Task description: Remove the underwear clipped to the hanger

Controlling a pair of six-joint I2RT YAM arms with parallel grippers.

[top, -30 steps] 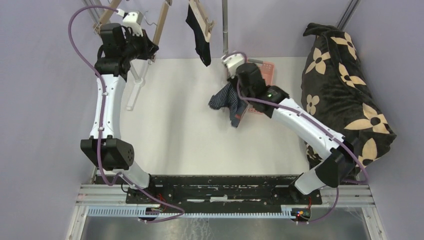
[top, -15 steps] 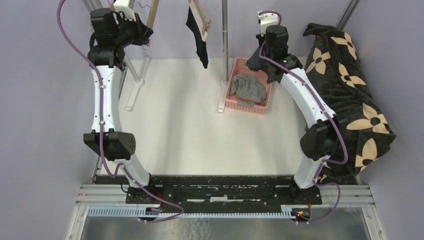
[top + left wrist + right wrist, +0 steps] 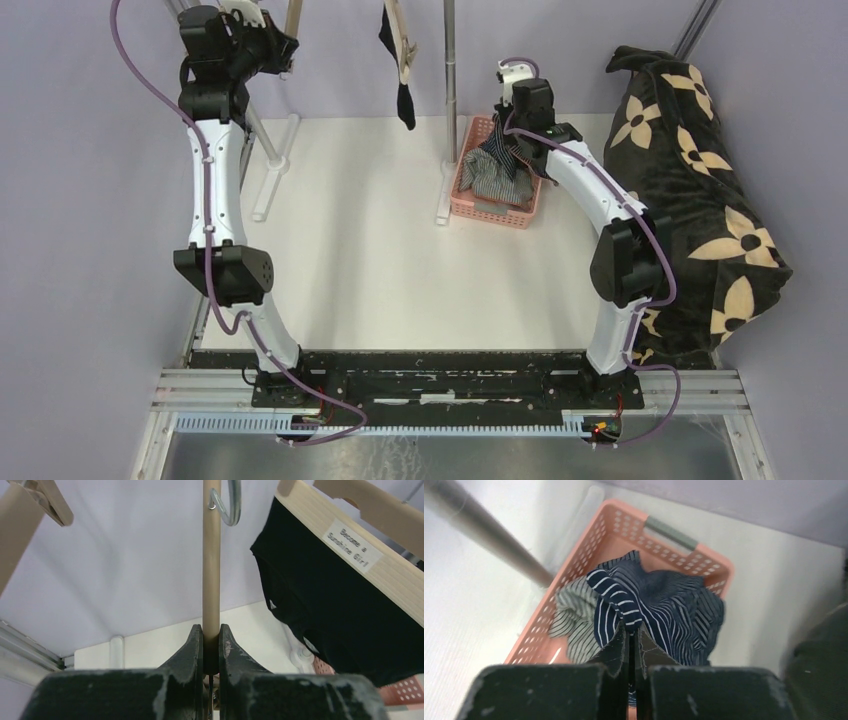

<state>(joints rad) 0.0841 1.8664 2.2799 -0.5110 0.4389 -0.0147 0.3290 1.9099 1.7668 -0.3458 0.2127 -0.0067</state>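
Right claw (image 3: pixel 630 630) pinched on navy striped briefs (image 3: pixel 664 610), hanging directly over basket (image 3: pixel 589 545); grey briefs (image 3: pixel 571 620) inside basket. Release low, centred inside rim. Left claw (image 3: pixel 211 635) clamps hanger bar (image 3: pixel 211 555); black briefs (image 3: pixel 320 610) clipped, up-left of basket.

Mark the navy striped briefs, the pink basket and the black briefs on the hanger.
navy striped briefs (image 3: pixel 664 605): right wrist view, middle of the striped cloth.
pink basket (image 3: pixel 586 547): right wrist view, perforated left wall.
black briefs (image 3: pixel 325 605): left wrist view, middle of the cloth.

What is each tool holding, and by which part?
Left tool clamps the wooden hanger by its bar. Right tool pinches the navy striped briefs by a bunched fold.
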